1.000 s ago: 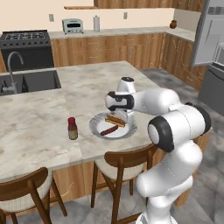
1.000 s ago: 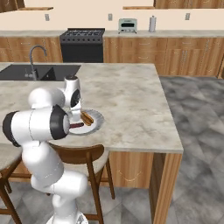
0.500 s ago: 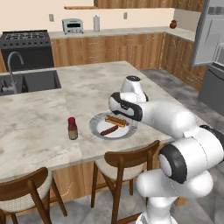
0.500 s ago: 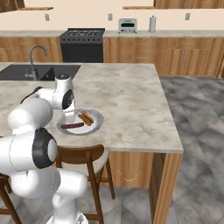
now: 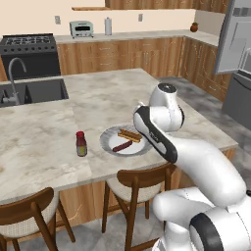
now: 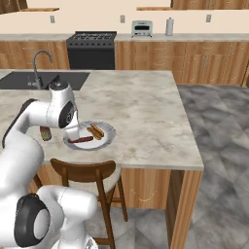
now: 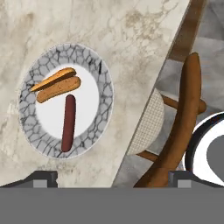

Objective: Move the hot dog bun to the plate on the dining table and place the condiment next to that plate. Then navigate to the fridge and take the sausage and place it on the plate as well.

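Hand view shows me spread, empty gripper [image 7: 111, 177] tips, sausage [image 7: 68, 122] ahead-left on plate [image 7: 103, 78], long axis toward me.

A home kitchen, rendered rather than filmed. Wooden cabinets [image 6: 209, 61] run along the far wall beneath a pale counter holding a toaster [image 5: 81, 28], with a black gas stove [image 6: 91, 49] set among them. A marbled island [image 6: 146, 112] carries a sink with a curved tap [image 5: 14, 78], and wooden chairs [image 5: 139, 188] stand at its near edge.
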Robot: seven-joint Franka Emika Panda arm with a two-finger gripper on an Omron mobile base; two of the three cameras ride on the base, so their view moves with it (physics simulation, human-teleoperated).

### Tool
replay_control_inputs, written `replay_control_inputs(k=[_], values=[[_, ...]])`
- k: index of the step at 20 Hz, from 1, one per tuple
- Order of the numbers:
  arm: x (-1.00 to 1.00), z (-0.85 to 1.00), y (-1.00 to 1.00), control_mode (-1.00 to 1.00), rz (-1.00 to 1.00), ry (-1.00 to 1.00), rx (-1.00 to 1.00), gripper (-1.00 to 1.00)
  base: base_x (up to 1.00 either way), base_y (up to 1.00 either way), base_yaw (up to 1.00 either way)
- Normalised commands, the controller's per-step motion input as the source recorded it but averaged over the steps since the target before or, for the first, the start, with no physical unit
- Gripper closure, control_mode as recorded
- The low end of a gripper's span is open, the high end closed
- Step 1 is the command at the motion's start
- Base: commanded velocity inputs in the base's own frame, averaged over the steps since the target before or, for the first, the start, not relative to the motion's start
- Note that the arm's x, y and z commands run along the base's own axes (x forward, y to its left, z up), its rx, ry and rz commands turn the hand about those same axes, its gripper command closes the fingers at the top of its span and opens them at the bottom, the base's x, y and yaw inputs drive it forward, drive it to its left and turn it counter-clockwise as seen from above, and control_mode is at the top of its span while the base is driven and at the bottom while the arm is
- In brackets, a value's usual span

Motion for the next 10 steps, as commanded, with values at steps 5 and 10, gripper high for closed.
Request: replay_control_inputs(k=[5, 10], values=[[-0.60, 0.60, -0.30, -1.00, 0.00, -0.18, -0.05, -1.00, 0.00, 0.00, 0.00], [-0.62, 0.64, -0.25, -1.00, 0.02, -0.22, -0.11, -1.00, 0.00, 0.00, 0.00]])
